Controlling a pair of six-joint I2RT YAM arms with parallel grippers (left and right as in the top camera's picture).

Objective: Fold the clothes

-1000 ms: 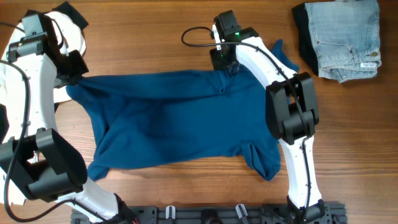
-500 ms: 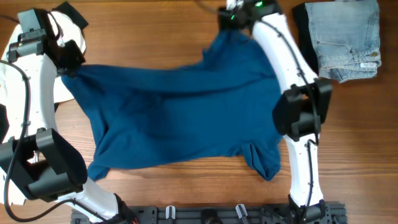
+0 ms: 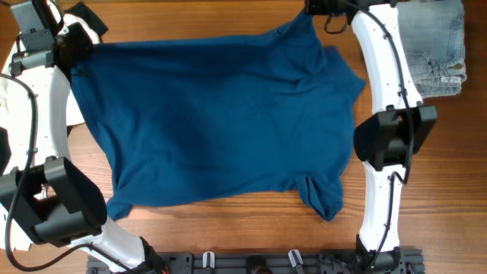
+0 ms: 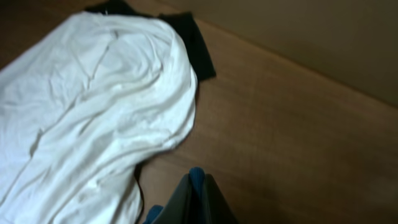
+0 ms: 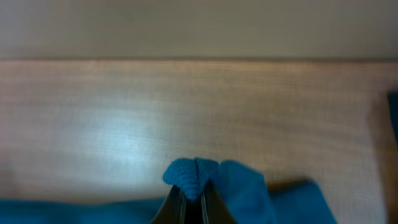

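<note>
Left gripper (image 4: 198, 190): jaws pinched tight, a bit of the dark-blue shirt (image 3: 221, 122) caught between them at one far corner. Right gripper (image 5: 194, 186): closed hard too, a small blue fold of the same shirt bunched up between its fingertips. Shirt stretches from one gripper to the other along its far edge, then spreads flat over the table (image 3: 426, 167) back toward both arm bases; near edge rumpled, one sleeve crumpled by the right arm's base. White garment (image 4: 93, 106) lies heaped just ahead and to the left of the left gripper, apart from it, with a black cloth (image 4: 199, 53) showing under its far edge. Jeans (image 3: 437, 53) sit in a pile to the right of the right gripper, just beyond its arm (partly hidden by it)
</note>
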